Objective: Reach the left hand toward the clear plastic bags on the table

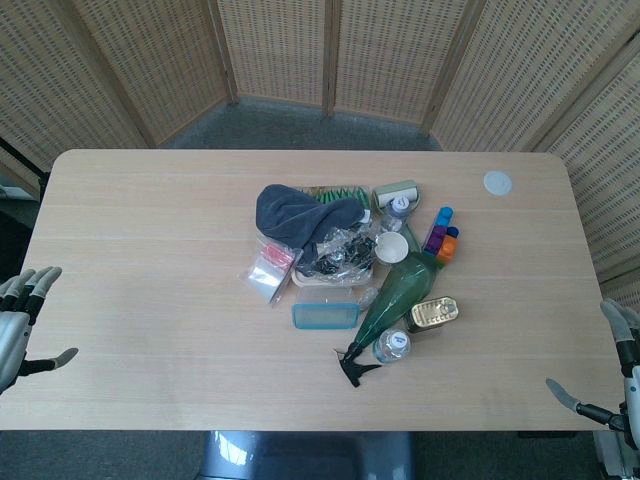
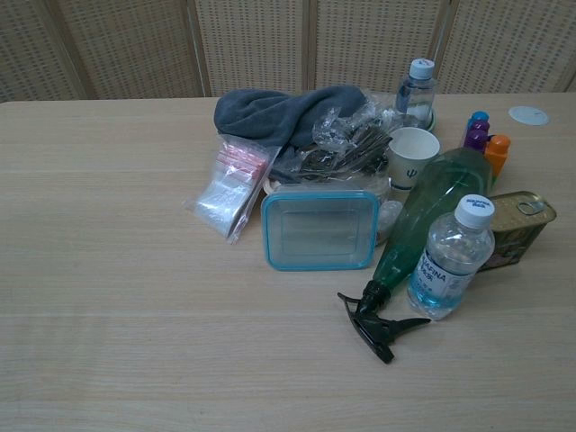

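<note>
Reach not begun: left hand (image 1: 20, 320) hovers open-fingered, empty, at the table's near-left edge, well apart from the clear plastic zip bags (image 1: 272, 270) beside the grey cloth (image 1: 300, 212); next, a forward-rightward sweep.

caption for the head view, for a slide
Left hand open at the table edge, far from the clear plastic bags.

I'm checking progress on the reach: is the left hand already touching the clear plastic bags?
No: in the head view the left hand sits at the table's left edge, far from the clear plastic bags.
</note>
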Tool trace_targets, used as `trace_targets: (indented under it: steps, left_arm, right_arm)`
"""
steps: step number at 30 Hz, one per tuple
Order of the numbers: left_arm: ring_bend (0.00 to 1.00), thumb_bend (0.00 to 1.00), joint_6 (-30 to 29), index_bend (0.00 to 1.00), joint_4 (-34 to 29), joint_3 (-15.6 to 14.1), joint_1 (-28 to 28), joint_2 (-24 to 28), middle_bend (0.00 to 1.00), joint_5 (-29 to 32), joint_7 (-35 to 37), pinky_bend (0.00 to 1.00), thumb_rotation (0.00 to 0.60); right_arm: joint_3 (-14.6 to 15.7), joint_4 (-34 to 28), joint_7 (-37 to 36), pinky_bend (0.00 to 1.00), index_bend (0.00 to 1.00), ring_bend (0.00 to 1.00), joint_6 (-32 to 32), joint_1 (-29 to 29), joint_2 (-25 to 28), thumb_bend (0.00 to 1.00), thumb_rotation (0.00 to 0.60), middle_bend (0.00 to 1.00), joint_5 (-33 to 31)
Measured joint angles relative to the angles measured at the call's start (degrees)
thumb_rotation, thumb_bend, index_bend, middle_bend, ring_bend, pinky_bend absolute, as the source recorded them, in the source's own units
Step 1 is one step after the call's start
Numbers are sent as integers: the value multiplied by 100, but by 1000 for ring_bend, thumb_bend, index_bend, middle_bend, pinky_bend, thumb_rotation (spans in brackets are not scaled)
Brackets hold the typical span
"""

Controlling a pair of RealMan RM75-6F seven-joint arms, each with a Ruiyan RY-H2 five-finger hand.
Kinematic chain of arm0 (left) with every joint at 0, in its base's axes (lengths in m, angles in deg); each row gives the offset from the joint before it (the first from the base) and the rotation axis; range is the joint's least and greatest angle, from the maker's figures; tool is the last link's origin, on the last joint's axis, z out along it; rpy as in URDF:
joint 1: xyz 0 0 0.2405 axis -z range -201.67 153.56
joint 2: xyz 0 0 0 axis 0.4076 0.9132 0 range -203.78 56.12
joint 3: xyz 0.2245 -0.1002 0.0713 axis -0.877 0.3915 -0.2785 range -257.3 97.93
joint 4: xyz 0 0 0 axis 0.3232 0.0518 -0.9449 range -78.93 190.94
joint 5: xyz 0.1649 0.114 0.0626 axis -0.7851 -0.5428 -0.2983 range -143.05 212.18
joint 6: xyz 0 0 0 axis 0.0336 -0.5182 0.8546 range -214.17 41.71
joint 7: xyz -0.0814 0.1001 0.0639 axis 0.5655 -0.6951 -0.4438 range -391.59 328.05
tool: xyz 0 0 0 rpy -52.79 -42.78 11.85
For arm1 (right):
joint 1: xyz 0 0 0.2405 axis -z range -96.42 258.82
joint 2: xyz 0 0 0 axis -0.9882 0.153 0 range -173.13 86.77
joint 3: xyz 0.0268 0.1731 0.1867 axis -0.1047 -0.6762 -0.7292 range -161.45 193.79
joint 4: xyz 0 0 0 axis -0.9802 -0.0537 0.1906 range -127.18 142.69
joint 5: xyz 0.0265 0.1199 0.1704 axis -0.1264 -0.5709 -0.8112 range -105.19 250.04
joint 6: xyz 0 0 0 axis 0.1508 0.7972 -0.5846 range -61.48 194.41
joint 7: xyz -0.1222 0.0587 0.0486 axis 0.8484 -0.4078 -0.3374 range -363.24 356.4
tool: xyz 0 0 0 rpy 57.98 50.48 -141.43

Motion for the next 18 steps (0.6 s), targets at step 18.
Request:
trace_targets:
  steps: [18]
  left_arm:
    - [0,0,1441,0,738,348,1057,-463,0,48,-208,0,600]
  right_arm:
    - [23,-32,-59,0,0,0,-4,9,36,0,506,0,24]
